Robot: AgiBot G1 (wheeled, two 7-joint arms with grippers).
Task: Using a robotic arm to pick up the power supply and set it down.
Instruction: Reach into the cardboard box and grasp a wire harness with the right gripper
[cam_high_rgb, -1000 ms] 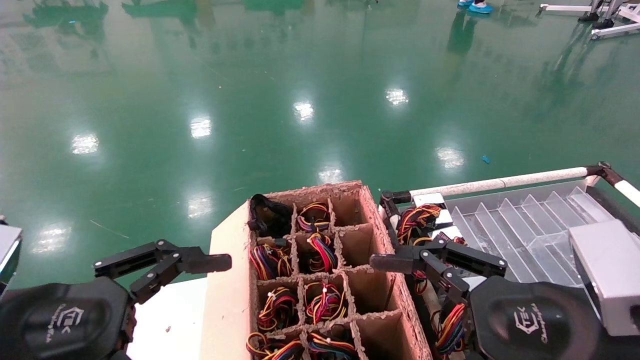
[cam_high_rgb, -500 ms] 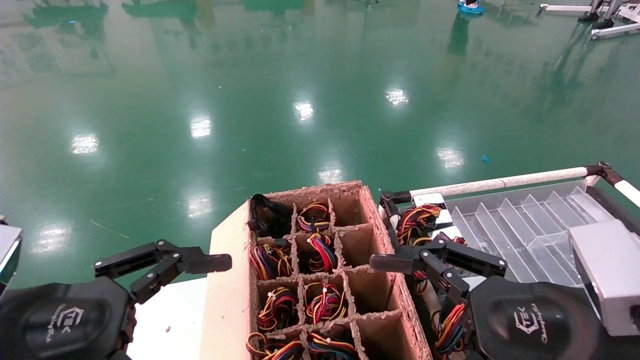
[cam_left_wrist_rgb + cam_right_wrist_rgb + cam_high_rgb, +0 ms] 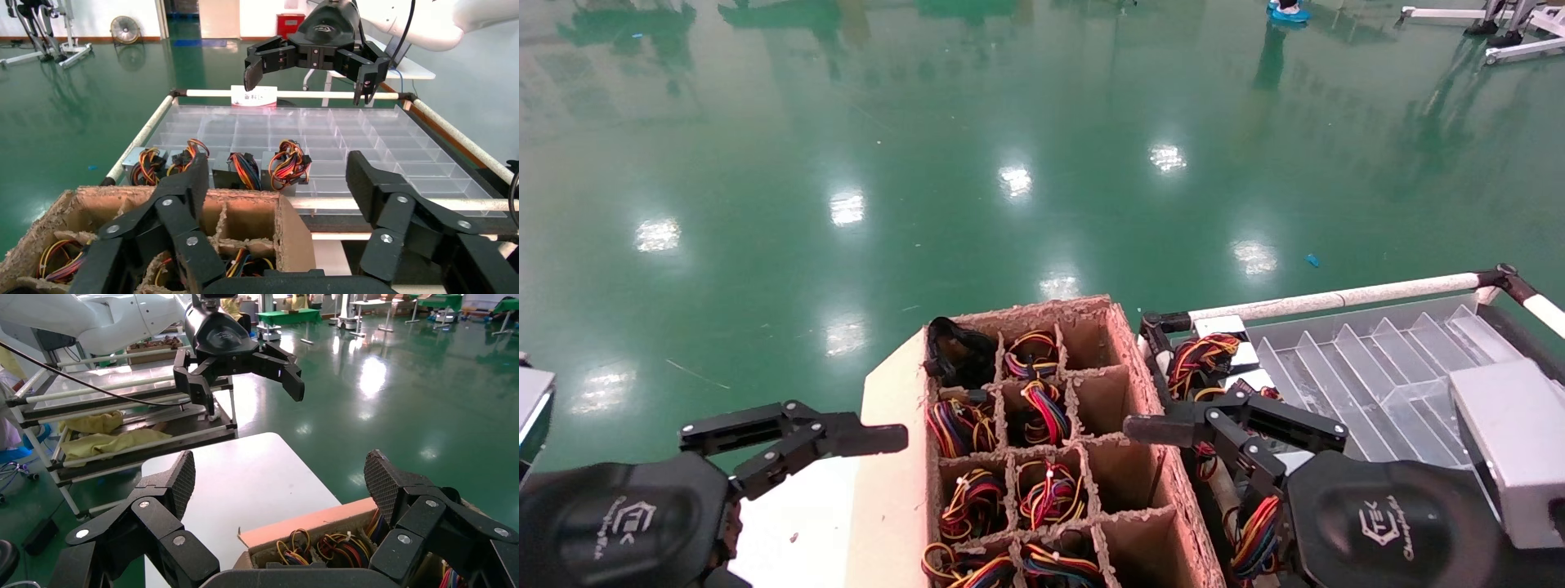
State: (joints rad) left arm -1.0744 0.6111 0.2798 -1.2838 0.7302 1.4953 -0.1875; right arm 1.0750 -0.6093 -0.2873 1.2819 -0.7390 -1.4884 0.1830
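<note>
The left gripper [image 3: 793, 441] is hanging wide open and holding nothing, over the edge of a white table [image 3: 789, 523] just left of the cardboard box [image 3: 891, 457]; the box's cardboard dividers [image 3: 1009, 457] are splitting it into cells, and most cells in the left and middle columns are holding bundles of red, yellow, orange and black wires [image 3: 1042, 412], while the right-hand column is sitting bare; just right of the box, the right gripper [image 3: 1222, 420] is hovering with its fingers spread wide and nothing between them, above the near edge of a clear compartment tray [image 3: 1369, 367]; a power supply [image 3: 1222, 327], a small silver box trailing coloured wires, is lying at the tray's left edge just beyond that gripper, and the left wrist view is showing several alike [image 3: 136, 160] lined along that side of the tray [image 3: 343, 131]; a white rail [image 3: 1336, 298] is framing the tray's far side
</note>
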